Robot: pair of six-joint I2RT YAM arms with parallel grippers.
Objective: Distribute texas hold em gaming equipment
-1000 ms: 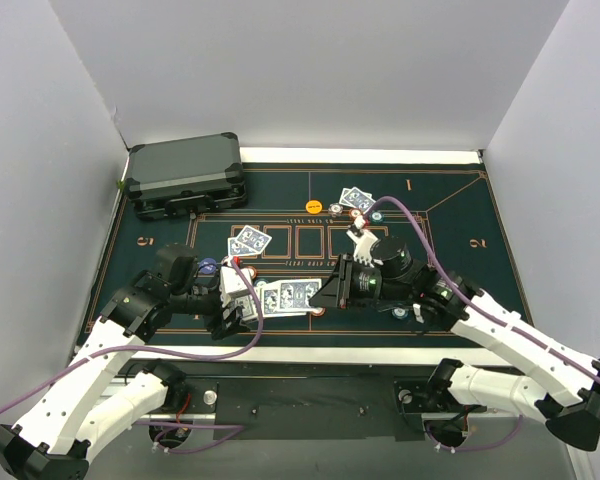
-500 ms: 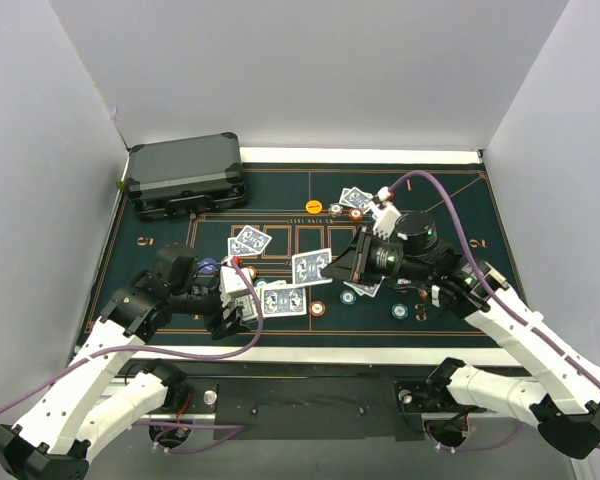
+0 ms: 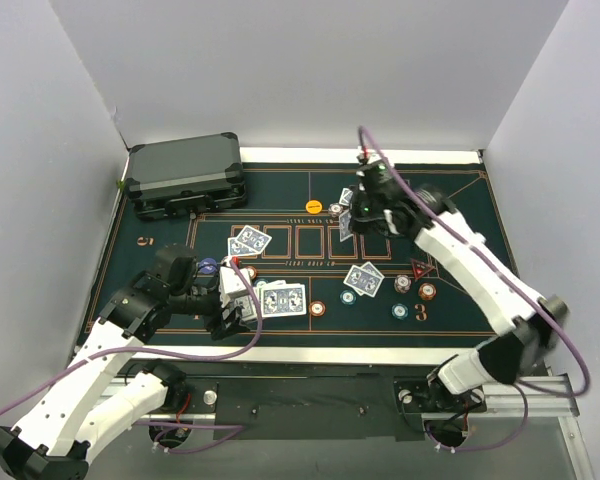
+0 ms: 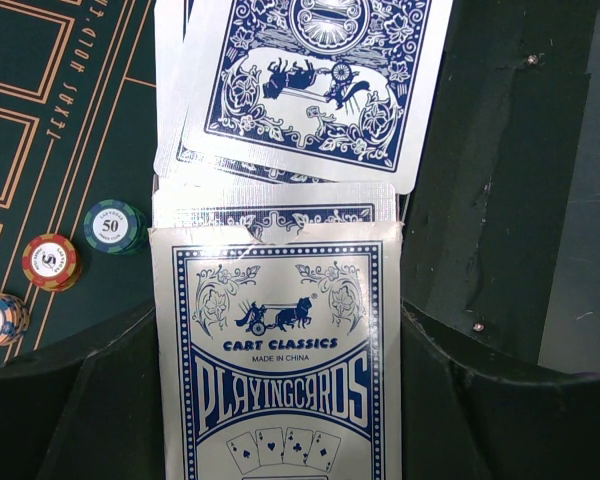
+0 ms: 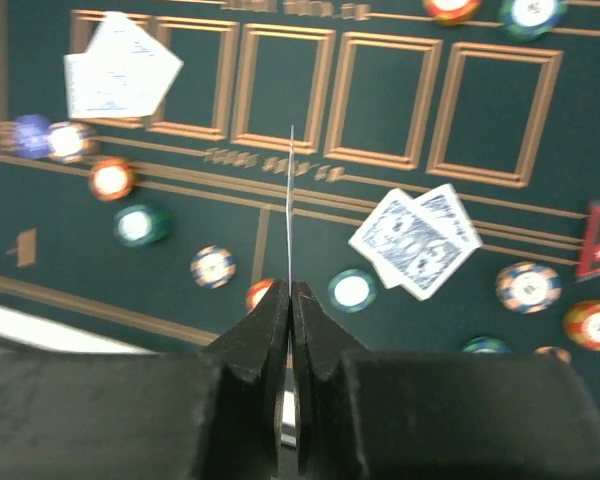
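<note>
Over far mat, right gripper pinching one card edge-on. Probably dealing: tilting flat, lowering close before releasing, avoiding chips. Card thin, prone to fluttering. Left gripper clamping card box near-left.

You see a dark green mat lined in orange, cards backed in ornate blue on white, a blue-and-white card box, a teal chip, a red-striped chip and a dark grey case.
</note>
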